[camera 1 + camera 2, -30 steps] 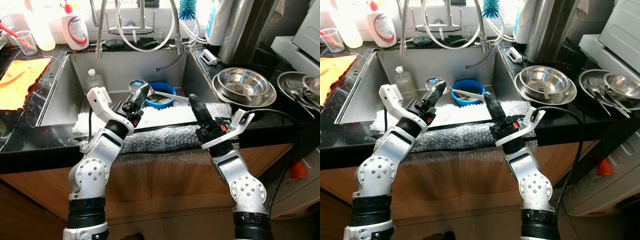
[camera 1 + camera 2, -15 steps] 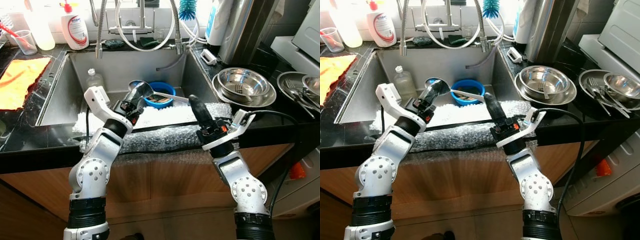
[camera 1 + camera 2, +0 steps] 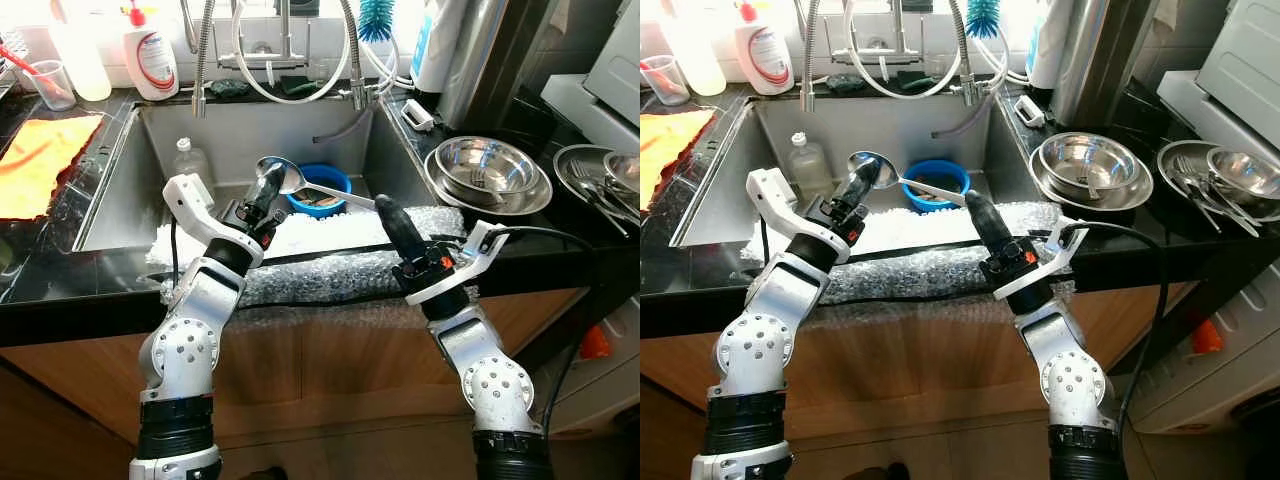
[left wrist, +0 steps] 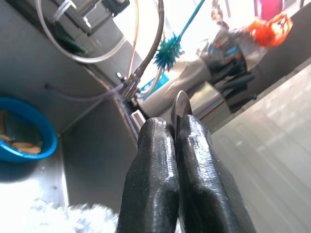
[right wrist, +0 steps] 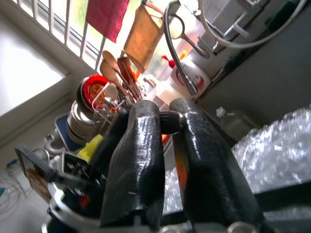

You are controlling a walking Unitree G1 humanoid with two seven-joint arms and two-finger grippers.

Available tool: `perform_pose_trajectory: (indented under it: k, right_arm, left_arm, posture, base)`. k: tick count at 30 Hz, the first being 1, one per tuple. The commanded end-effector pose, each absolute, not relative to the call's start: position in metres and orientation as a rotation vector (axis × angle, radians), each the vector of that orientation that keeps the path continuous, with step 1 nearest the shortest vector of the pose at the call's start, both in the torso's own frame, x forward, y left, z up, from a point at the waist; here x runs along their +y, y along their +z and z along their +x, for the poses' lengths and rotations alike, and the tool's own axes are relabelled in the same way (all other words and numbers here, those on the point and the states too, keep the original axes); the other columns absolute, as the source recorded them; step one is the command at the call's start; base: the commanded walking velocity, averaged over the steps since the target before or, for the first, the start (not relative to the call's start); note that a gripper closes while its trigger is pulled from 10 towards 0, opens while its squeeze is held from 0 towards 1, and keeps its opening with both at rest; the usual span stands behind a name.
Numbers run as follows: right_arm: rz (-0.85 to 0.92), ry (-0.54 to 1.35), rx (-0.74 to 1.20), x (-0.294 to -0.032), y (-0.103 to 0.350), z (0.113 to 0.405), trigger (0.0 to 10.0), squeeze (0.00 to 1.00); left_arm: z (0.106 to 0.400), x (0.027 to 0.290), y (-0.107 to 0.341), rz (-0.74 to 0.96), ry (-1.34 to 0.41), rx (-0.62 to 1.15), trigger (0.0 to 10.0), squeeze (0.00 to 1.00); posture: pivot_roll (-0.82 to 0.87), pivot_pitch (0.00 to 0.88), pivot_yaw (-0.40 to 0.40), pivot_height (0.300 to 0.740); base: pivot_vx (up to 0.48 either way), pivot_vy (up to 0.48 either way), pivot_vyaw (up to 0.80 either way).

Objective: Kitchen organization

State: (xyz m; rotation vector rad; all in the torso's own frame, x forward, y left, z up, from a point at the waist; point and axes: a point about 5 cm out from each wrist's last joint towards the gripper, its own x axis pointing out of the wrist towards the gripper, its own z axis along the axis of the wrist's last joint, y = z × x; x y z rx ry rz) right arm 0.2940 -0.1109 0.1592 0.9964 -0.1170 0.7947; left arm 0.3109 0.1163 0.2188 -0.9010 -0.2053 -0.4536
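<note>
The left pincer [image 3: 268, 187] is raised over the front half of the stainless steel sink [image 3: 150, 160], its two black fingers [image 4: 165, 184] pressed together on the bowl end of a long metal ladle [image 3: 300, 184]. In the left wrist view a thin metal edge of the ladle stands up between the closed fingertips. The ladle's round bowl sits just beyond the fingertips, and its handle runs across above the sink toward the right pincer [image 3: 387, 212]. The handle's far end meets the tips of that pincer; in the right wrist view its fingers [image 5: 141, 155] are set close with a narrow gap, and a dark rounded object lies between them, so whether they grip the handle cannot be told.

The ladle is held clear of the sink floor, above a blue round plastic bowl [image 3: 322, 190] that stands in the basin. A sheet of clear bubble wrap [image 3: 330, 270] lies over the front rim of the sink and the black worktop [image 3: 60, 280], beneath both forearms. A clear plastic bottle [image 3: 187, 160] stands in the sink at the left wall. On the worktop to the right are stacked steel mixing bowls [image 3: 487, 170]. An orange cloth [image 3: 35, 160] lies on the left, and a white pump soap bottle [image 3: 152, 60] stands behind the sink.
</note>
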Motion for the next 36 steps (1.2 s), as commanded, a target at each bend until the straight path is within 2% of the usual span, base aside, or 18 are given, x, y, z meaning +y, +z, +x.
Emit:
perform_pose_trajectory:
  k: [1,8,9,13,19,21,23,24,25,26,27,29,30,34,36]
  right_arm:
    - [0.973,0.866,-0.093,-0.097,0.164,0.292,10.0,1.00]
    - [0.946,0.830,-0.081,-0.099,0.161,0.294,10.0,0.99]
    - [0.937,0.816,-0.074,-0.100,0.160,0.295,10.0,0.00]
    - [0.927,0.800,-0.067,-0.101,0.159,0.297,10.0,0.00]
    - [0.885,0.778,-0.063,-0.105,0.159,0.298,10.0,0.00]
    - [0.784,0.706,-0.080,-0.110,0.163,0.302,10.0,0.00]
    - [0.655,0.640,-0.105,-0.114,0.168,0.305,10.0,0.00]
    - [0.590,0.607,-0.118,-0.116,0.170,0.306,10.0,0.00]
    - [0.483,0.560,-0.145,-0.120,0.175,0.307,10.0,0.00]
    - [0.449,0.550,-0.153,-0.121,0.177,0.307,10.0,0.00]
    - [0.409,0.527,-0.177,-0.123,0.181,0.307,10.0,0.00]
    - [0.354,0.490,-0.223,-0.128,0.189,0.305,10.0,0.00]
    - [0.267,0.487,-0.254,-0.129,0.194,0.303,10.0,0.00]
    - [0.204,0.461,-0.306,-0.128,0.201,0.295,10.0,0.00]
    - [0.150,0.411,-0.327,-0.127,0.200,0.290,10.0,0.00]
  left_arm:
    - [0.311,0.114,0.229,-0.920,-0.468,-0.238,0.0,0.00]
    - [0.313,0.124,0.232,-0.971,-0.418,-0.267,0.0,0.00]
    - [0.313,0.127,0.232,-0.998,-0.398,-0.276,0.0,0.00]
    - [0.317,0.140,0.237,-1.091,-0.321,-0.323,0.0,0.00]
    - [0.322,0.160,0.239,-1.078,-0.196,-0.381,0.0,0.00]
    - [0.324,0.178,0.242,-0.998,-0.047,-0.422,0.0,0.00]
    - [0.326,0.185,0.246,-0.864,0.024,-0.445,0.0,0.00]
    - [0.326,0.187,0.247,-0.793,0.043,-0.451,0.6,0.00]
    - [0.327,0.189,0.250,-0.674,0.068,-0.460,3.5,0.00]
    - [0.327,0.190,0.251,-0.646,0.072,-0.463,4.8,0.00]
    - [0.327,0.190,0.251,-0.622,0.070,-0.469,10.0,0.00]
    - [0.326,0.189,0.252,-0.566,0.066,-0.481,10.0,0.00]
    - [0.325,0.189,0.252,-0.513,0.067,-0.487,10.0,0.00]
    - [0.327,0.184,0.251,-0.377,0.089,-0.497,10.0,0.00]
    - [0.333,0.176,0.250,-0.184,0.080,-0.501,10.0,0.00]
  posture:
    - [0.00,0.021,-0.027,0.740]
    - [0.00,0.043,-0.032,0.740]
    - [0.00,0.041,-0.032,0.740]
    - [-0.01,0.046,-0.033,0.740]
    - [-0.01,0.051,-0.031,0.740]
    - [-0.02,0.048,-0.029,0.740]
    - [-0.02,0.048,-0.030,0.740]
    - [-0.02,0.045,-0.030,0.740]
    - [-0.03,0.046,-0.030,0.740]
    - [-0.03,0.051,-0.029,0.740]
    - [-0.03,0.054,-0.028,0.740]
    - [-0.03,0.050,-0.026,0.740]
    - [-0.04,0.048,-0.024,0.740]
    - [-0.04,0.049,-0.021,0.740]
    - [-0.04,0.045,-0.024,0.740]
  base:
    - [0.000,0.000,0.00]
    - [0.000,0.000,0.00]
    - [0.000,0.000,0.00]
    - [0.000,0.000,0.00]
    - [0.000,0.000,0.00]
    - [0.000,0.000,0.00]
    - [0.000,0.000,0.00]
    - [0.000,0.000,0.00]
    - [0.000,0.000,0.00]
    - [0.000,0.000,0.00]
    - [0.000,0.000,0.00]
    - [0.000,0.000,0.00]
    - [0.000,0.000,0.00]
    - [0.000,0.000,0.00]
    - [0.000,0.000,0.00]
